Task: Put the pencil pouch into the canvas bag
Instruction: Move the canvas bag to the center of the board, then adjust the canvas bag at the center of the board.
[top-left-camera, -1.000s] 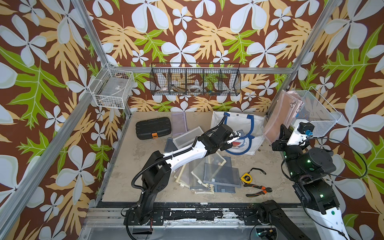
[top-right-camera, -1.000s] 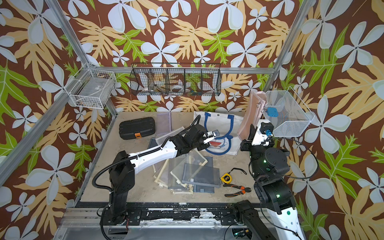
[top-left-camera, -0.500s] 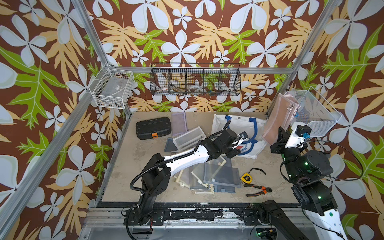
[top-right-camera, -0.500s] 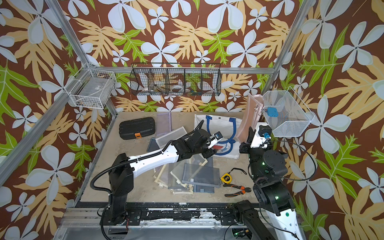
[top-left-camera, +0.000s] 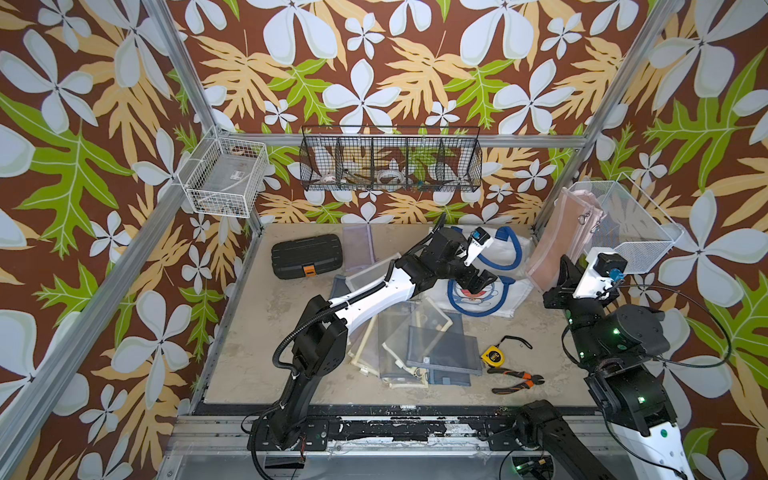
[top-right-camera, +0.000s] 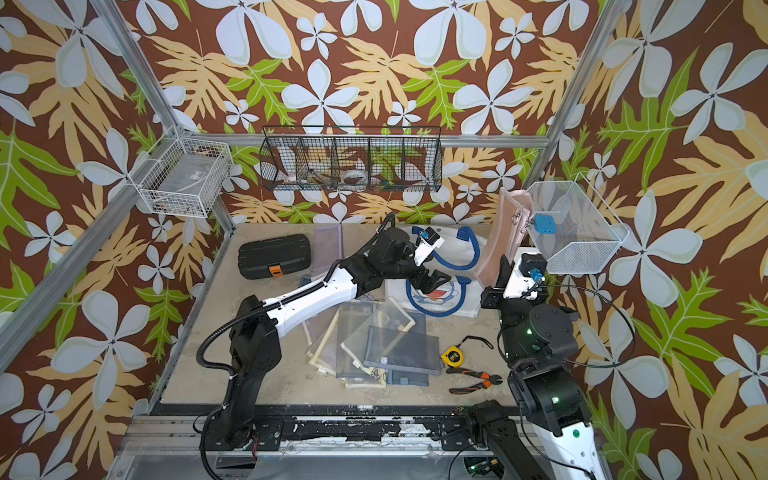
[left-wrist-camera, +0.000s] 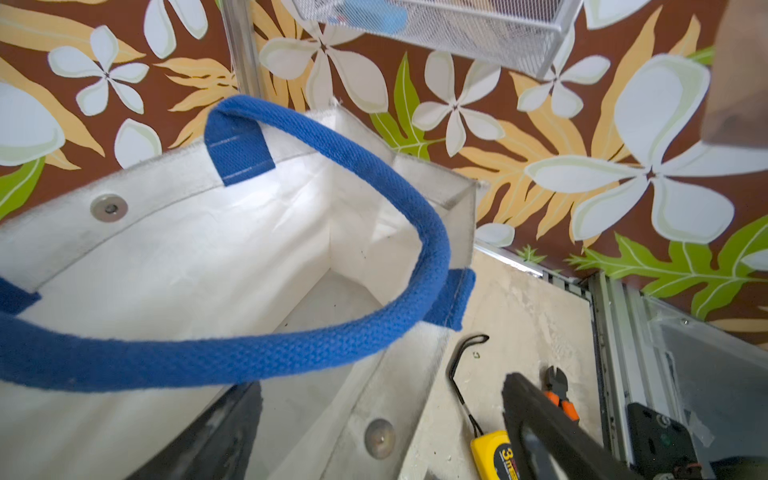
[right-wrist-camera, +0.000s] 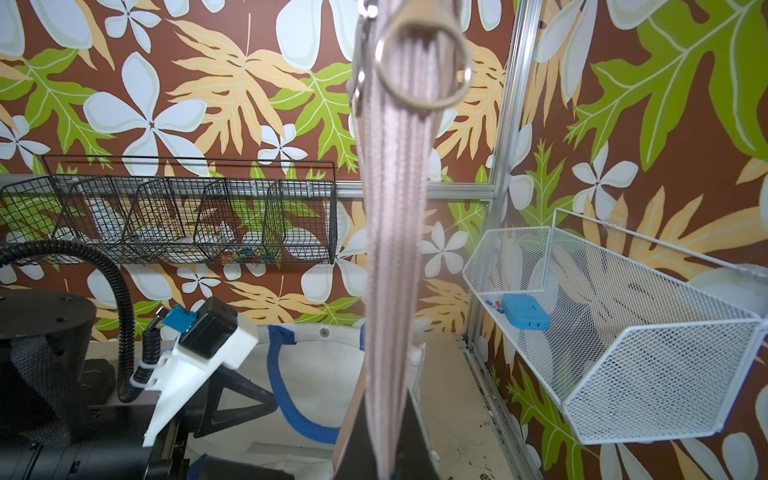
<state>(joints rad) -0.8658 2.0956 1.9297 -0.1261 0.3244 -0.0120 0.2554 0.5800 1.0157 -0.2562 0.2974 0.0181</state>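
Right wrist view: your right claw (right-wrist-camera: 384, 451) clamps the pink pencil pouch (right-wrist-camera: 395, 208); left claw (top-left-camera: 478, 286) gapes, so the white blue-handled canvas bag (right-wrist-camera: 318, 368) may slump.

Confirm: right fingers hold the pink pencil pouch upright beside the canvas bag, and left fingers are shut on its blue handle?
No: the left fingers are open, gripping nothing; the left wrist view shows the blue handle free. Right fingers hold the pencil pouch upright.

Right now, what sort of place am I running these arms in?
Probably a staged robot test cell, not a real room: bare aluminium frame posts carry tropical-flower wallpaper panels, a black wire mesh basket and a white wire basket hang on them, above a beige tabletop.
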